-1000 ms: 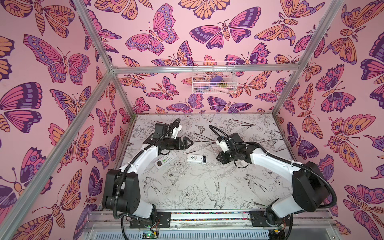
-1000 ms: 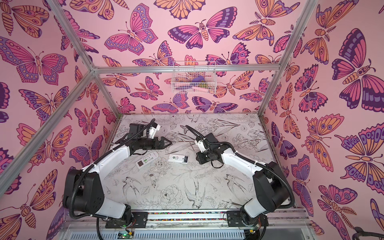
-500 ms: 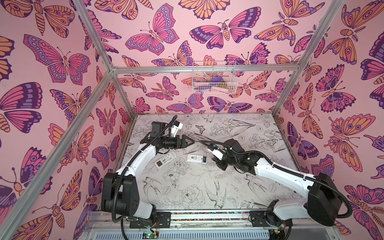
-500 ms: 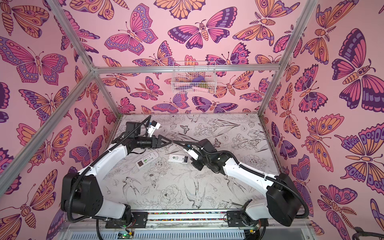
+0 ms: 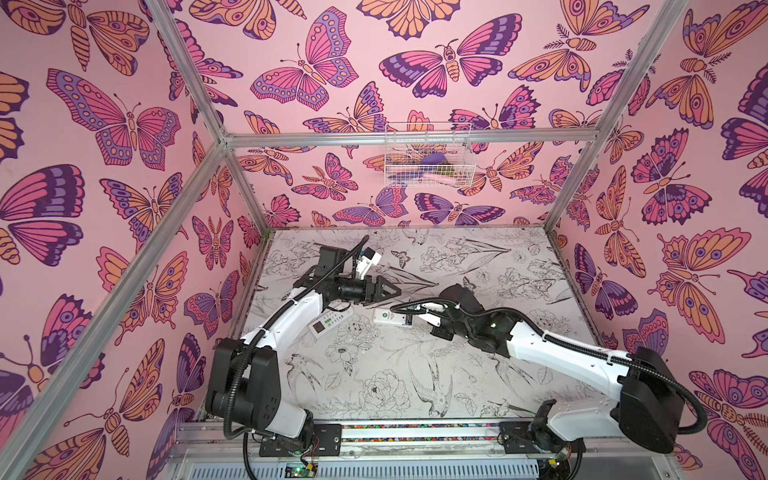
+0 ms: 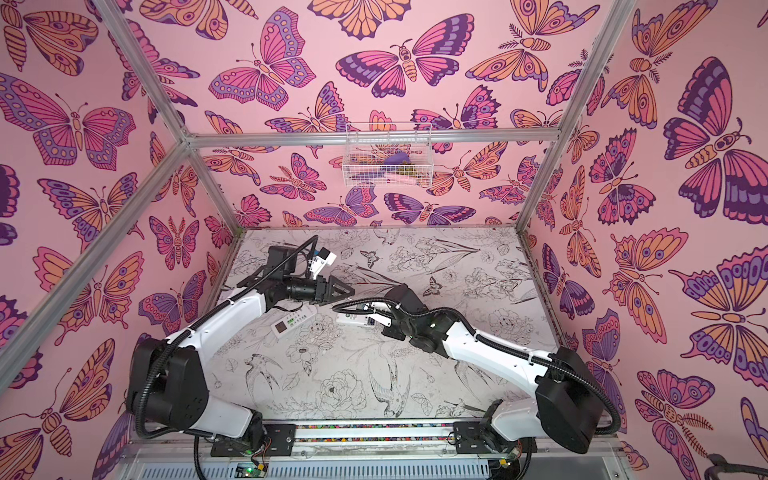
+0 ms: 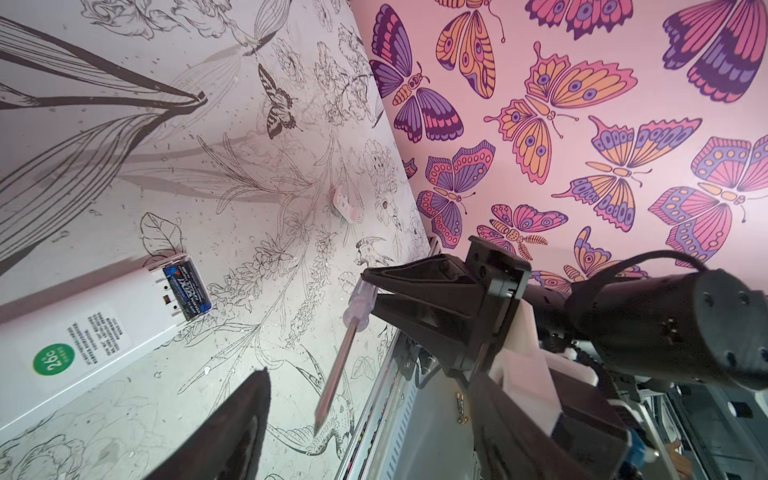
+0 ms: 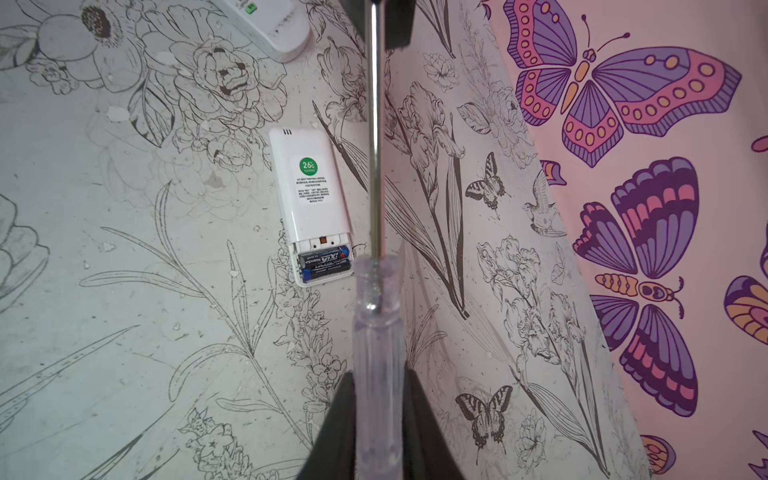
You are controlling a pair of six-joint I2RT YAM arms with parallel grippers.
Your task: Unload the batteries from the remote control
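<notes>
Right, two black batteries (image 8: pixel 324 264) sit side by side in the open compartment of the face-down remote (image 8: pixel 309 187), in the middle of the table (image 5: pixel 374 370). My right gripper (image 8: pixel 378 380) is clamped on the clear handle of a screwdriver (image 8: pixel 376 166), held above the table beside that remote. My left gripper (image 5: pixel 392 291) hovers with its fingers apart at the shaft's tip, and a second remote (image 5: pixel 330 324) lies face up just left.

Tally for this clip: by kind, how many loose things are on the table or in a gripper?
Remotes: 2, one face up, one face down
Batteries: 2, black, in the open compartment
Screwdriver: 1, held by the right gripper
Cover plate: 1
Total: 6
</notes>
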